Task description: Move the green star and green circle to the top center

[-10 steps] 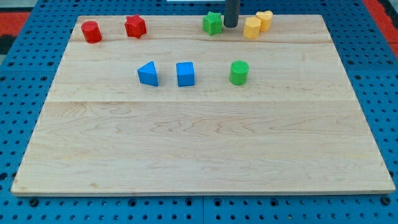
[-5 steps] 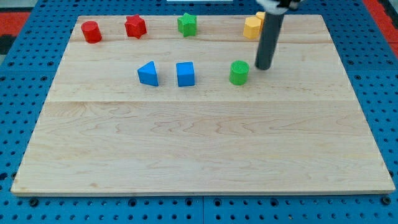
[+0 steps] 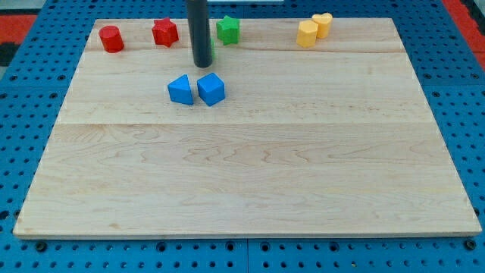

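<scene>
The wooden counter (image 3: 250,189) carries everything, and there are no containers on it, so nothing is held in anything. My rod (image 3: 198,30) comes down from the view's top, and my tip (image 3: 202,66) rests on the counter near the top edge, a little left of centre. The arm has no jaws, so there is nothing to open, close or pinch with: it only pushes. The green star (image 3: 227,29) lies just up and to the right of my tip, close to the top centre. Only a green sliver shows at the rod's right edge, which I take to be the green circle (image 3: 211,51), mostly hidden behind the rod and just above my tip. The step in hand looks like nudging the circle up beside the star. The next move calls for a short push toward the view's top right, kept clear of the star. The blue cube (image 3: 211,89) and blue triangle (image 3: 180,89) lie just below my tip, touching or nearly so. The red star (image 3: 164,32) and red cylinder (image 3: 111,38) lie up and left, and two yellow blocks (image 3: 308,33) sit well to the right.
</scene>
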